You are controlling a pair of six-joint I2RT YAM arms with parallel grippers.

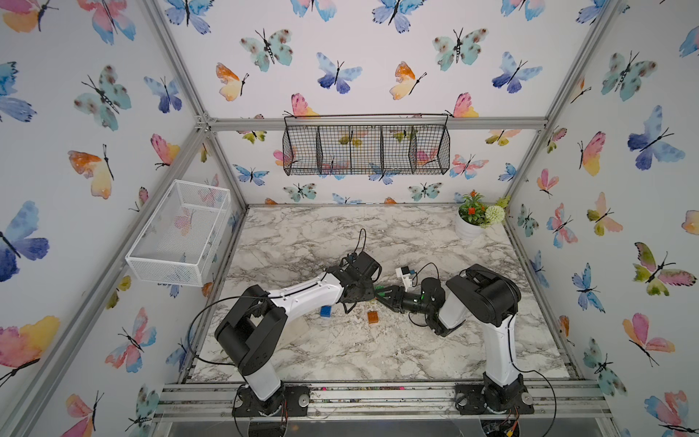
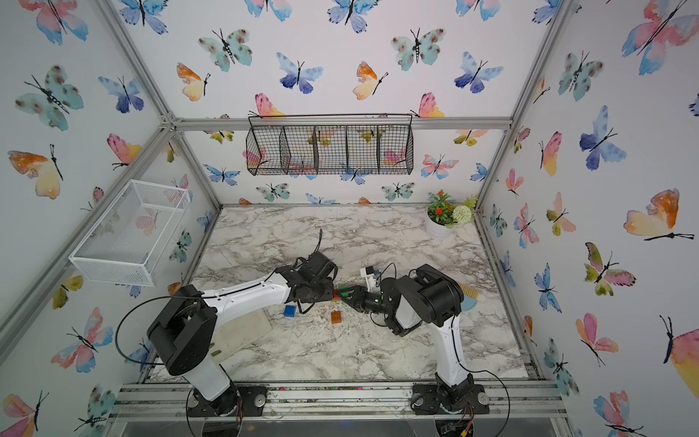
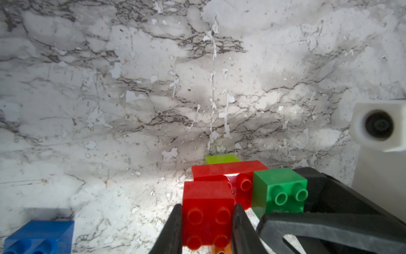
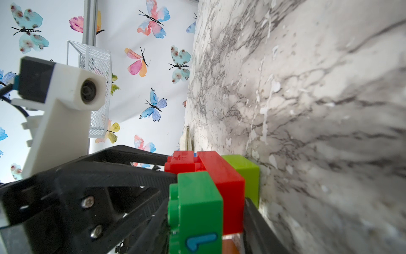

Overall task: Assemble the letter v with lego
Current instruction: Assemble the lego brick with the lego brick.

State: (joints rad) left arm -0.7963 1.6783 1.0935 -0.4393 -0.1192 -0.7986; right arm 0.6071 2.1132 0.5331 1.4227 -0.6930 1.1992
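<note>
At mid-table a cluster of lego stands on its lime green brick (image 3: 222, 158). The longer red brick (image 3: 228, 170) lies on the lime one. A dark green brick (image 3: 279, 189) sits on one end of the long red brick and a small red brick (image 3: 207, 211) on the other. My left gripper (image 3: 207, 209) is shut on the small red brick. My right gripper (image 4: 206, 220) is shut across the dark green brick (image 4: 195, 204) and the longer red brick (image 4: 224, 182). The two grippers meet nose to nose in a top view (image 1: 374, 294). A blue brick (image 1: 325, 311) and an orange brick (image 1: 373, 317) lie loose on the marble just in front.
A potted plant (image 1: 472, 219) stands at the back right corner. A white wire basket (image 1: 177, 230) hangs on the left wall and a black wire basket (image 1: 365, 145) on the back wall. A pale board (image 2: 246, 333) lies under the left arm.
</note>
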